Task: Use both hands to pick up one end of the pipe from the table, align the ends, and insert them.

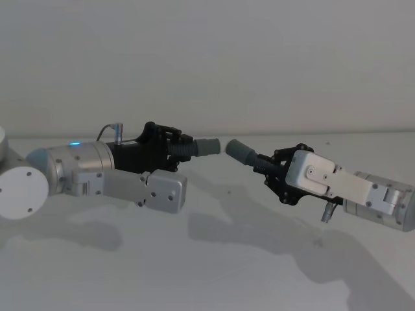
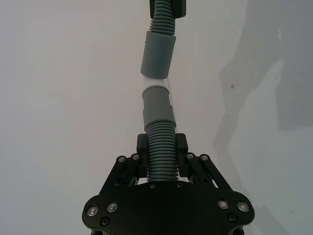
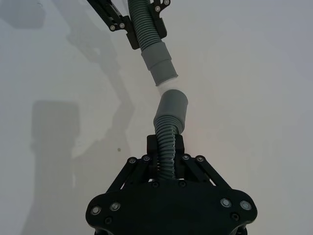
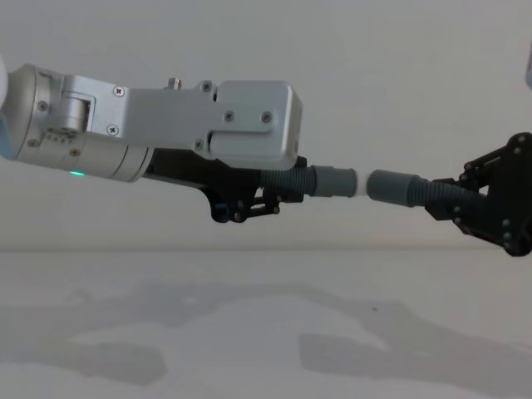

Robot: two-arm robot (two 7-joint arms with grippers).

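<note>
Grey cuffs apart, seemingly, between gripping pincers.

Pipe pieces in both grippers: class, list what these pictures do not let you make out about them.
- Left pipe piece: its rear length is hidden by the left gripper and arm in the head and chest views.
- Right pipe piece: its far end is hidden behind the right gripper in the chest view.
- Cuff bores: both wrist views show only the outsides of the cuffs, so which fits inside cannot be told.
</note>
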